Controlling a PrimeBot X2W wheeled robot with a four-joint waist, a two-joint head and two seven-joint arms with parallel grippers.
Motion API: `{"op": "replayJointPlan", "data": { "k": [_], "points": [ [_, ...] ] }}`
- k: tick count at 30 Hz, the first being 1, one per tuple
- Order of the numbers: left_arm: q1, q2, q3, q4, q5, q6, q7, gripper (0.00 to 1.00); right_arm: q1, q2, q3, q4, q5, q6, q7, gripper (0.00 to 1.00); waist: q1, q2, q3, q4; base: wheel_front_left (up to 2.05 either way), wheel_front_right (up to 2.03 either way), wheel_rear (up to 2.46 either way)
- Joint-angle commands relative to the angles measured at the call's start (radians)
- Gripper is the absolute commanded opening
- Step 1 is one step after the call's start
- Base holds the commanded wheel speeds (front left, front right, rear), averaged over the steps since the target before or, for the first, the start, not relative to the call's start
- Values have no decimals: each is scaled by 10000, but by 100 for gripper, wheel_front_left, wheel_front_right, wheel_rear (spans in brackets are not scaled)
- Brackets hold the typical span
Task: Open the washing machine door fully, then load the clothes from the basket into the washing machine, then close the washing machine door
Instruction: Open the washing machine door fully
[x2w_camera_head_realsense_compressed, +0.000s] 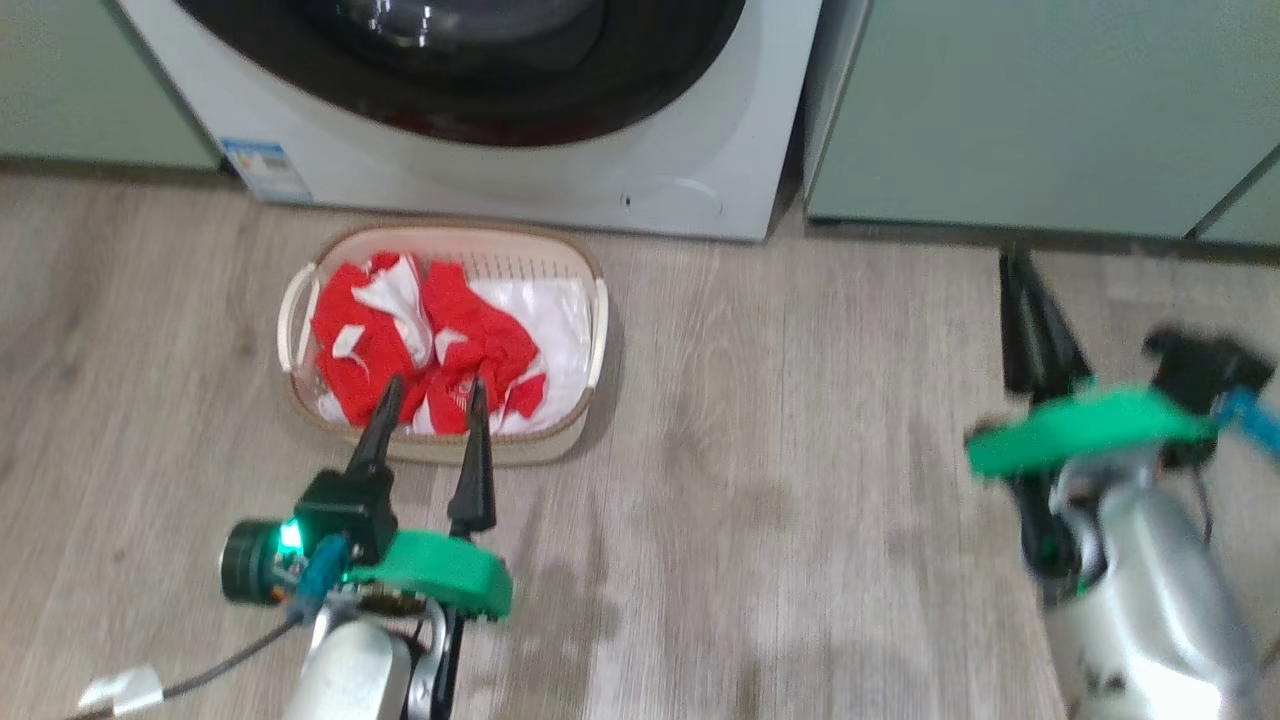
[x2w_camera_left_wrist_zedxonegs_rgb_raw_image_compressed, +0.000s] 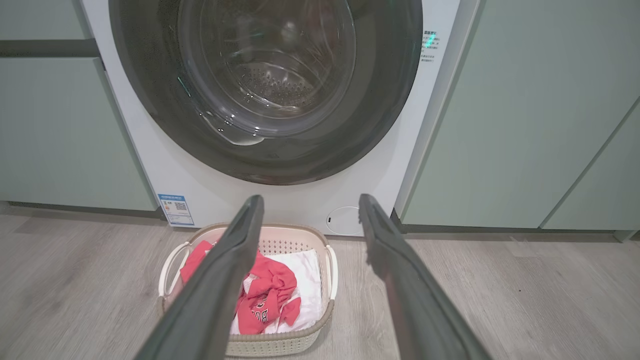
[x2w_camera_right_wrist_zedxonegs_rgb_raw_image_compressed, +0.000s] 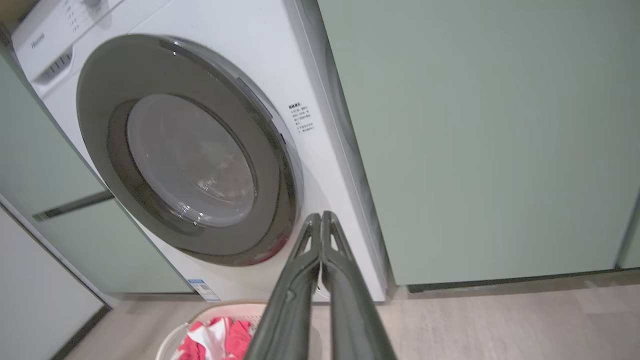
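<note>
Head view: my left gripper sits at 7 o'clock, its two dark fingers spread wide and holding nothing, tips over the near rim of the basket. The basket stands on the wood-look floor at about 10 o'clock, just in front of the washing machine, near it but I can't tell if they touch. The clothes, red with white panels, lie bunched in the basket's 9 o'clock half; a plain white sheet shows at its 3 o'clock side. My right gripper is at 4 o'clock, blurred, fingers pressed together with nothing between them, over bare floor well apart from the basket. The washing machine fills 12 o'clock, and the washing machine door, with its glossy black rim and clear bowl, stands slightly ajar, its free edge a little off the front. A blue sticker sits at the machine's lower 9 o'clock corner. Pale green cabinets flank the machine at 9 and 3 o'clock. In the right wrist view my closed fingers point at the machine's front panel, at 4 o'clock from the door; no contact visible.
</note>
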Motion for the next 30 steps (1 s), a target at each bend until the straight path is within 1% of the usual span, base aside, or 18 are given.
{"op": "replayJointPlan", "data": {
  "k": [1, 3, 4, 8, 9, 13, 18, 22, 25, 30],
  "points": [
    [-645, 62, 176, -420, 7, -3, -124, 100, -1166, -50, 183, -292, 605, 0, 429, 0, 0, 0, 724, 212, 0, 0, 0],
    [-908, 62, -3, -492, -31, -19, -124, 100, -1939, -50, -9, -274, 944, 0, 921, 0, 0, 0, 1119, 367, 0, 0, 0],
    [-1033, 62, -89, -517, -60, -18, -124, 100, -2312, -50, -114, -229, 1293, 0, 1224, 0, 0, 0, 1273, 450, 0, 0, 0],
    [-1531, 62, -414, -666, -245, 56, -124, 100, -3906, -50, -698, 52, 3100, 0, 2858, 0, 0, 0, 1990, 814, 0, 0, 0],
    [-1531, 62, -414, -666, -245, 56, -124, 100, -3906, -50, -698, 52, 3100, 0, 2858, 0, 0, 0, 1990, 814, 0, 0, 0],
    [-2007, 62, -700, -755, -416, 134, -124, 100, -5698, -52, -1432, 644, 4080, 0, 4469, 0, 0, 0, 2614, 1154, 0, 0, 0],
    [-2503, 62, -975, -910, -567, 256, -124, 100, -7896, -54, -2313, 1752, 4084, 0, 5812, 0, 0, 0, 3234, 1520, 0, 0, 0],
    [-2736, 62, -1114, -1004, -635, 313, -124, 100, -9566, -53, -3062, 3055, 4290, 0, 6751, 0, 0, 0, 3546, 1716, 0, 0, 0],
    [-2932, 62, -1160, -1029, -731, 355, -124, 100, -10752, -52, -3352, 3766, 4046, 0, 7236, 0, 0, 0, 3815, 1851, 0, 0, 0],
    [-3185, 62, -1246, -1093, -808, 428, -124, 100, -12250, -52, -3876, 4779, 4019, 0, 8186, 0, 0, 0, 4081, 2064, 0, 0, 0]
  ]
}}
